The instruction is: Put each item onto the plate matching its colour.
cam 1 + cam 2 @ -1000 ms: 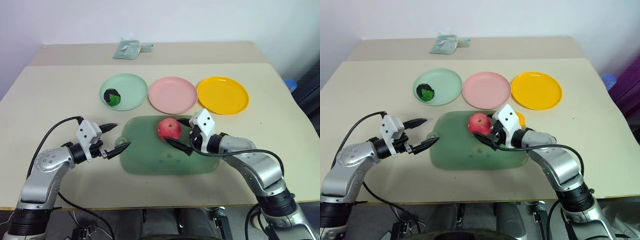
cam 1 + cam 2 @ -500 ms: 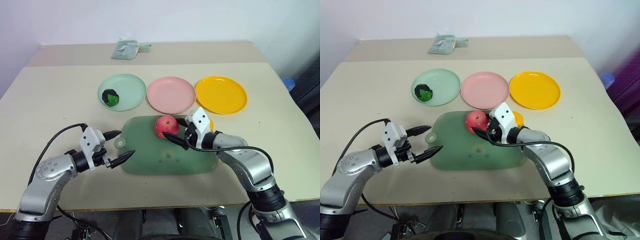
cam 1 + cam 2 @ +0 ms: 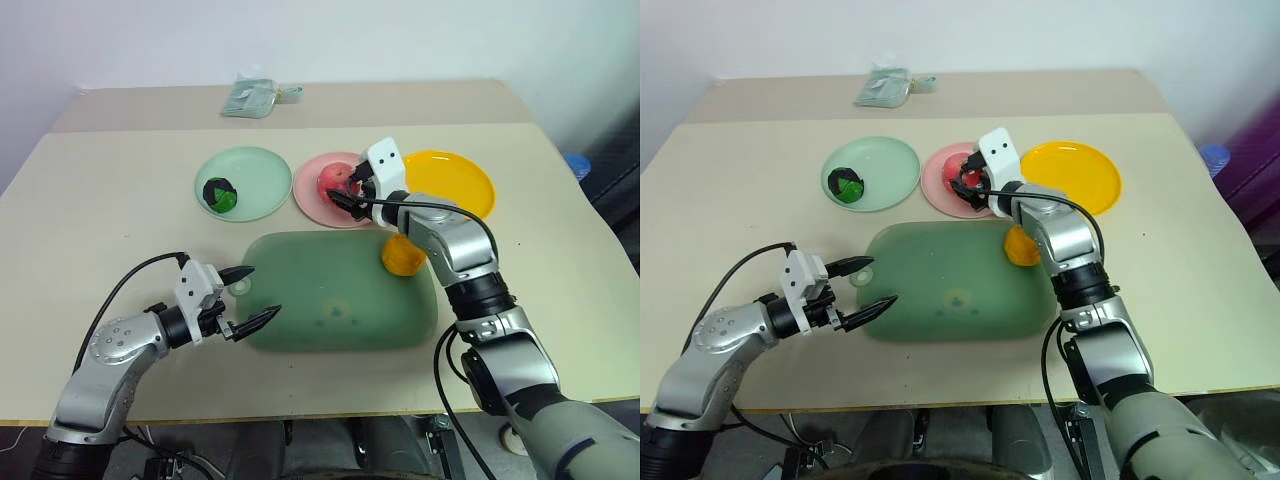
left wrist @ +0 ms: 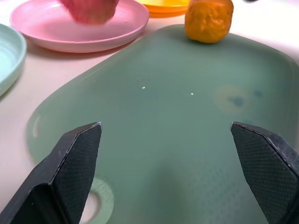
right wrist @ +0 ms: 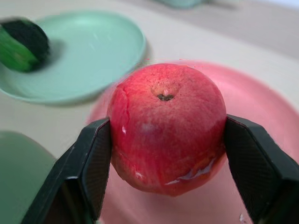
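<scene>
Broadly, a beige table (image 3: 90,190) is seen carrying everything. On its near middle a large translucent green tray (image 3: 335,300) is laid, with a small round tab at the corner nearest the left pincer. Behind the tray three round plates are set in a row: a mint green plate (image 3: 260,180) on the left, a pink plate (image 3: 315,200) in the middle and a yellow-orange plate (image 3: 460,185) on the right. At the far edge of the table a small crumpled pale green packet (image 3: 250,97) is seen.

The right pincer (image 3: 345,190) is held over the pink plate, and the red-pink apple (image 5: 168,128) is gripped between its two black fingers, stem dimple upward, just above the plate's surface. The left pincer (image 3: 250,297) is held at the tray's near left corner with its fingers spread wide and nothing between them.

The orange-yellow citrus (image 3: 402,254) is found at the tray's far right edge, near the yellow-orange plate but not on it. The dark green-and-black lumpy ball (image 3: 221,194) is resting on the mint green plate, towards its left side.
</scene>
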`<state>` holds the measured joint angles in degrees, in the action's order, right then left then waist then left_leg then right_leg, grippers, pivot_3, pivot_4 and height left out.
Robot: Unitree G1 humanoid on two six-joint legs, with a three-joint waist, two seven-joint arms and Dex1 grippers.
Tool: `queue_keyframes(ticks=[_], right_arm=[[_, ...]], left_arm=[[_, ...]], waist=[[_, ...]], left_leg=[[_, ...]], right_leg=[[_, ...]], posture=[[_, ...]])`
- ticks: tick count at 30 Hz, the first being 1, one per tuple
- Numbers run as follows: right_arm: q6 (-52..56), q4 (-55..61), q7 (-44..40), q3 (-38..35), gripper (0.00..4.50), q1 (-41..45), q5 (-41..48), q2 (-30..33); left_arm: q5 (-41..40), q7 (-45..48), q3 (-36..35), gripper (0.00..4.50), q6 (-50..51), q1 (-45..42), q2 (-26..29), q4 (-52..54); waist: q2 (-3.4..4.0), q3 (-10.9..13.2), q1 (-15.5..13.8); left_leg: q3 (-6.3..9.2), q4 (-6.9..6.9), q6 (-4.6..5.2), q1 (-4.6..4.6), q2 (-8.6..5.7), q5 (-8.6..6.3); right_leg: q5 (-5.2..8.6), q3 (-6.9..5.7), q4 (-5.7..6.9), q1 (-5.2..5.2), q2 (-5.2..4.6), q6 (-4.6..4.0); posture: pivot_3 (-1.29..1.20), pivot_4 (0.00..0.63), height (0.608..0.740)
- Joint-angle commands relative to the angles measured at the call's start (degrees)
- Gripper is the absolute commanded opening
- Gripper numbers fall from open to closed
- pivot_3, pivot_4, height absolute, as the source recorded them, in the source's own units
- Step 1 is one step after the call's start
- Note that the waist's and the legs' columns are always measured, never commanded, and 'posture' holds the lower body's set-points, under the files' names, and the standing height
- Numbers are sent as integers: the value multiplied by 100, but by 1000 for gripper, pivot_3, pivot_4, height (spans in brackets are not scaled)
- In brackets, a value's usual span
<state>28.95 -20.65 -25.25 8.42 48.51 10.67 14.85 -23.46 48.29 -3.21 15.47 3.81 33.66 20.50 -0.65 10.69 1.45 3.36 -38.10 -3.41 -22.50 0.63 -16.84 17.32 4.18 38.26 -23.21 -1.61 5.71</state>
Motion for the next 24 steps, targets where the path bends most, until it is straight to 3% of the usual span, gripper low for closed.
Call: queue_keyframes(ticks=[1, 6, 14, 21, 24], right_arm=[[-642, 274, -315, -113, 4459, 175, -146, 220], [-622, 1411, -1085, -575, 4459, -599, 261, 1020], [23, 3309, -2618, -1384, 4459, -2813, 1351, 2608], [62, 3052, -2310, -1137, 4459, -3261, 998, 2572], [53, 2946, -2161, -1106, 3641, -3163, 983, 2377]], left_arm=[[18, -83, -35, 4500, -123, 112, -23, 273], [-32, -108, -84, 4500, -107, 233, -3, 364], [-123, 25, 114, 4500, 34, -156, -11, 320], [-83, 50, 324, 4500, 19, -373, -48, 232], [-82, 31, 356, 4500, 19, -389, -48, 236]], waist=[[0, 0, 13], [-1, 0, -46], [4, -1, -31], [4, -1, 103], [3, -1, 97]], left_leg=[[1, 0, 0, 0, 1, 0], [4, -1, 0, 0, 2, 0], [6, -2, 3, 10, 2, -1], [3, -2, 4, 24, 4, -2], [5, -2, 4, 22, 4, -2]], right_leg=[[0, 0, 0, 0, 1, 0], [0, -1, 0, 5, -5, 0], [0, -2, -4, 21, 0, 0], [-2, 2, -4, 32, 13, -3], [-1, 2, -5, 33, 11, -3]], posture=[[0, 150, 740], [0, 150, 740], [0, 150, 740], [0, 150, 740], [0, 150, 740]])
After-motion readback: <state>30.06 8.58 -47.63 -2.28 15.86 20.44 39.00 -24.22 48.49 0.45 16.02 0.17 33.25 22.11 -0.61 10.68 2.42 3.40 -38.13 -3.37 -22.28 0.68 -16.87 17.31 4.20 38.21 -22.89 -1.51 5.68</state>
